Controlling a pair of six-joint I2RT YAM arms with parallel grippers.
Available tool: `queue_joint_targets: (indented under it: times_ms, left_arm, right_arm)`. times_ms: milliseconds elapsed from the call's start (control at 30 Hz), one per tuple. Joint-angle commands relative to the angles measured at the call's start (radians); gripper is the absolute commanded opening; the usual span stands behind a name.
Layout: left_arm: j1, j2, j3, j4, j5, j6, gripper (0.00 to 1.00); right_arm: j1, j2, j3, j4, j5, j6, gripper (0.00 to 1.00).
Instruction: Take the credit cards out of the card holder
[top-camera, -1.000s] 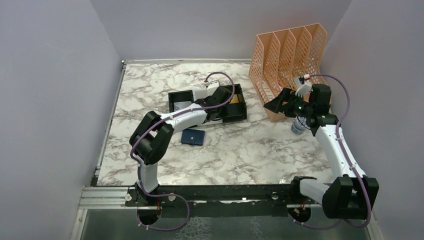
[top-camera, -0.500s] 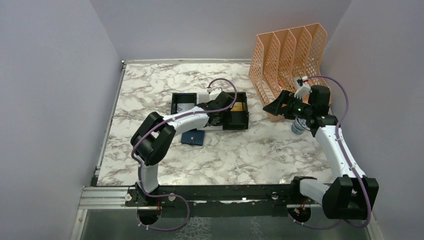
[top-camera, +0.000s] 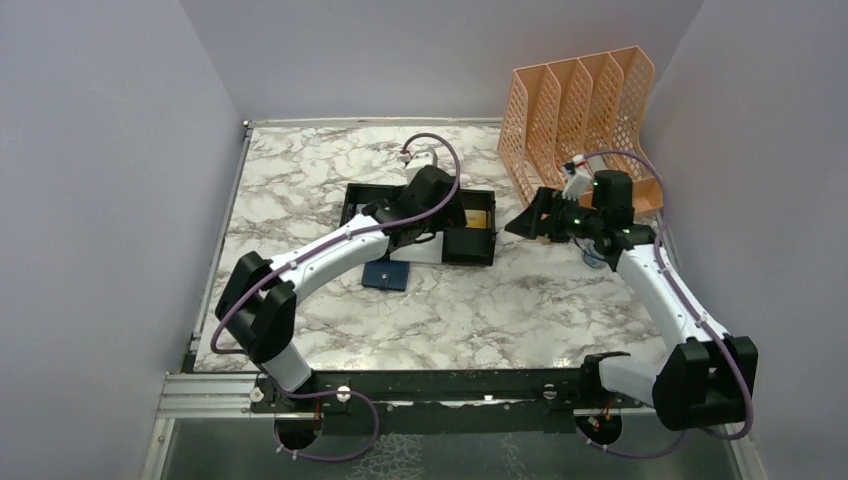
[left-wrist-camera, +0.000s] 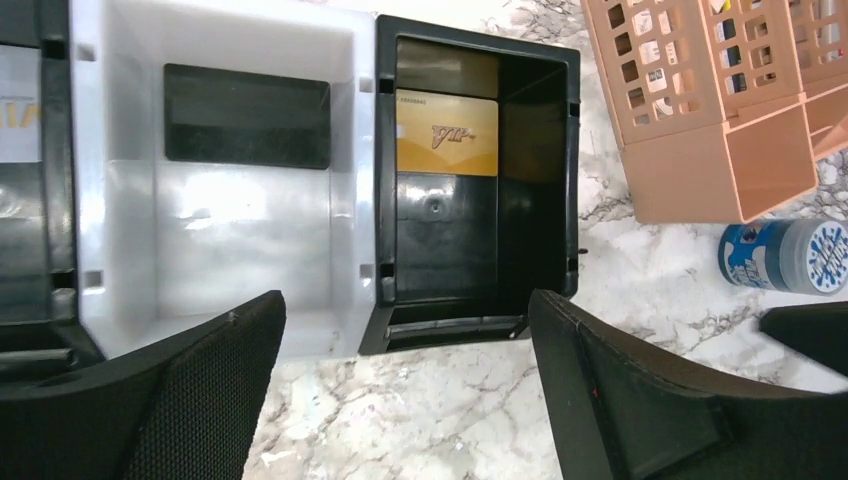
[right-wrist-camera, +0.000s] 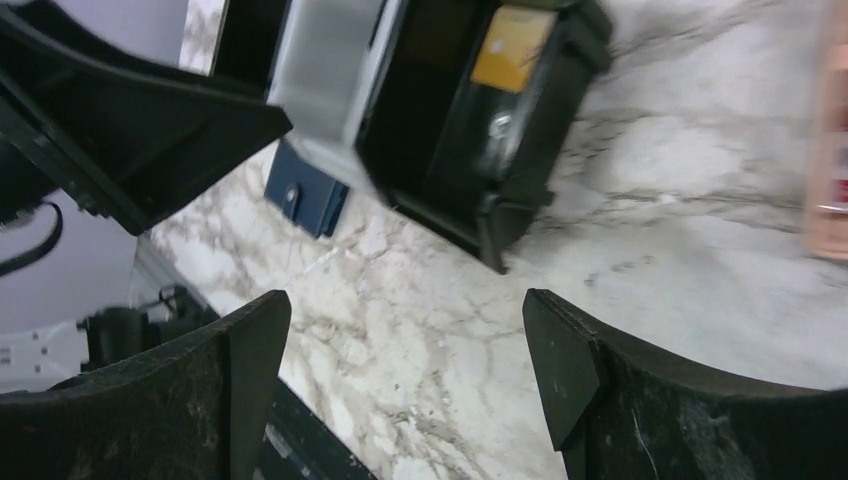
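The tray (left-wrist-camera: 365, 200) holds the credit cards. A gold one (left-wrist-camera: 447, 133) lies in its black right compartment, and a dark one (left-wrist-camera: 245, 115) lies in the white middle one. The edge of a pale card (left-wrist-camera: 18, 105) shows in the left one. My left gripper (left-wrist-camera: 405, 300) hovers open and empty over the tray's near edge (top-camera: 425, 228). The navy card holder (top-camera: 386, 275) lies closed on the marble just in front of the tray, also in the right wrist view (right-wrist-camera: 305, 190). My right gripper (right-wrist-camera: 405, 300) is open and empty above bare marble, right of the tray (top-camera: 528, 218).
A tall peach file rack (top-camera: 580, 120) stands at the back right. A blue-and-white bottle (left-wrist-camera: 785, 255) lies in front of it, close under the right arm. Walls close in on the table at left, back and right.
My left gripper has opened wide and drawn back from the tray's right compartment, where the gold card now lies. My right gripper has shifted left toward the tray.
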Motion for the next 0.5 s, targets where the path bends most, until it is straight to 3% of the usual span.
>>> queue_joint_targets:
  times_ms: [0,333,467]
  left_arm:
    - [0.042,-0.102,-0.078,-0.002,-0.046,0.039,0.98]
    - [0.358,-0.483,-0.359,-0.029,0.015,0.091,0.99]
    - [0.392,-0.580,-0.448,-0.055,0.058,0.086,0.99]
  right_arm:
    - [0.222,0.046,0.025,0.047,0.098,0.024,0.87]
    - [0.579,0.233,-0.013,0.245,0.288,0.214,0.85]
    - [0.629,0.356,0.018,0.263,0.348,0.242,0.85]
